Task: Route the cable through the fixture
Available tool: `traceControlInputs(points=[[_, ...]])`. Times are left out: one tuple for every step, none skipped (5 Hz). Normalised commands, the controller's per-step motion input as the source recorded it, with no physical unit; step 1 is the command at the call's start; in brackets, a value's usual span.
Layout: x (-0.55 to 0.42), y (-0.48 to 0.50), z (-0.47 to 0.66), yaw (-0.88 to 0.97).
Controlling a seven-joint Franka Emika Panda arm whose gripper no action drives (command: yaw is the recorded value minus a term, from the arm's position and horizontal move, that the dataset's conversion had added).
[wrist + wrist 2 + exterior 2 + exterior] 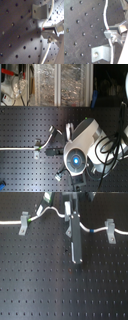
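The white cable [50,209] lies across the far side of the black perforated board. It passes the left fixture bracket [23,223], with its green band [31,219] just beyond. It runs on behind my gripper [71,223] and shows its blue band [92,230] before the right bracket [111,230]. A middle bracket [67,211] stands beside the gripper. In the first wrist view the gripper [46,31] is shut on the cable [47,15] close to a grey bracket [40,11]. The second wrist view shows the same grip [109,33], cable [104,17] and bracket [101,53].
The perforated board [40,282] spreads toward the near side. In the second exterior view the white arm [80,149] with its blue light covers the board's middle. Clutter and clear bins [50,84] stand beyond the board's edge.
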Motion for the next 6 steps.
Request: traceControlInputs(points=[[-0.052, -0.011, 0.00, -0.09], [-0.113, -0.026, 0.00, 0.00], [-0.241, 0.314, -0.12, -0.05], [-0.134, 0.496, -0.02, 0.00], [-0.028, 0.397, -0.01, 0.00], [-0.048, 0.211, 0.00, 0.00]])
